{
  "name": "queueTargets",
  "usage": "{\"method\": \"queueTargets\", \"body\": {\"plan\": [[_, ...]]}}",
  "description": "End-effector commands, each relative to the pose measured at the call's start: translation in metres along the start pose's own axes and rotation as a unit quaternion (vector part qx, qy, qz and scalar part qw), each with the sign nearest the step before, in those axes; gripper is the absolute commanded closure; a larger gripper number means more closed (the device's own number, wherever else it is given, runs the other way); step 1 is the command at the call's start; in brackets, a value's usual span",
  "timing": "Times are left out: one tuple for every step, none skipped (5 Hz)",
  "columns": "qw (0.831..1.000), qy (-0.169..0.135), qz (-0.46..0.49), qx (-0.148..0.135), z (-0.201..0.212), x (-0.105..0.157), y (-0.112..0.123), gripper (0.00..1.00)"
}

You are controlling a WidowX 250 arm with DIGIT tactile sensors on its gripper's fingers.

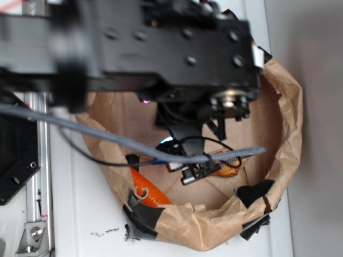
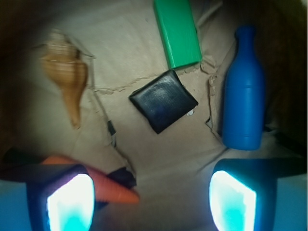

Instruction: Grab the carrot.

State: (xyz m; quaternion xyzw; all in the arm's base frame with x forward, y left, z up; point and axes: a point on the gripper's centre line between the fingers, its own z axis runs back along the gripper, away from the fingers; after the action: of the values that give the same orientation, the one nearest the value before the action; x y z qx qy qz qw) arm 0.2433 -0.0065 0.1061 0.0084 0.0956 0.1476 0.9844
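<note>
The carrot (image 2: 118, 191) lies low on the left of the wrist view, a smooth orange taper pointing right. Its thick end is hidden behind my left finger (image 2: 67, 202), and its dark green top shows at the left edge. My gripper (image 2: 151, 199) is open, both glowing pads wide apart, and brown paper and the carrot's tapered end lie between them. The carrot's tip pokes just inside the left pad, and I cannot tell if they touch. In the exterior view the carrot (image 1: 147, 190) rests against the near-left wall of the paper bag (image 1: 214, 230), with the gripper (image 1: 195, 168) lowered inside the bag to its right.
On the bag floor ahead lie a brown spiral seashell (image 2: 65, 72), a black square pad (image 2: 163, 101), a green block (image 2: 177, 31) and a blue bottle (image 2: 244, 91). The arm (image 1: 161, 43) and a grey cable (image 1: 107, 136) cross over the bag.
</note>
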Motion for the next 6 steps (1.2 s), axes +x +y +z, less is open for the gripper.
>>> {"method": "queueTargets", "body": {"plan": [[0.997, 0.068, -0.024, -0.032, -0.017, -0.008, -0.033, 0.0], [0.995, 0.086, -0.046, -0.021, -0.031, -0.03, -0.047, 0.0], [0.994, 0.086, -0.071, -0.006, -0.056, -0.047, -0.056, 0.0], [0.989, 0.1, -0.105, -0.026, -0.077, -0.059, -0.063, 0.0], [0.98, 0.096, -0.159, -0.064, -0.084, -0.069, -0.062, 0.0], [0.971, 0.019, -0.229, -0.067, -0.092, -0.062, -0.057, 0.0]]}}
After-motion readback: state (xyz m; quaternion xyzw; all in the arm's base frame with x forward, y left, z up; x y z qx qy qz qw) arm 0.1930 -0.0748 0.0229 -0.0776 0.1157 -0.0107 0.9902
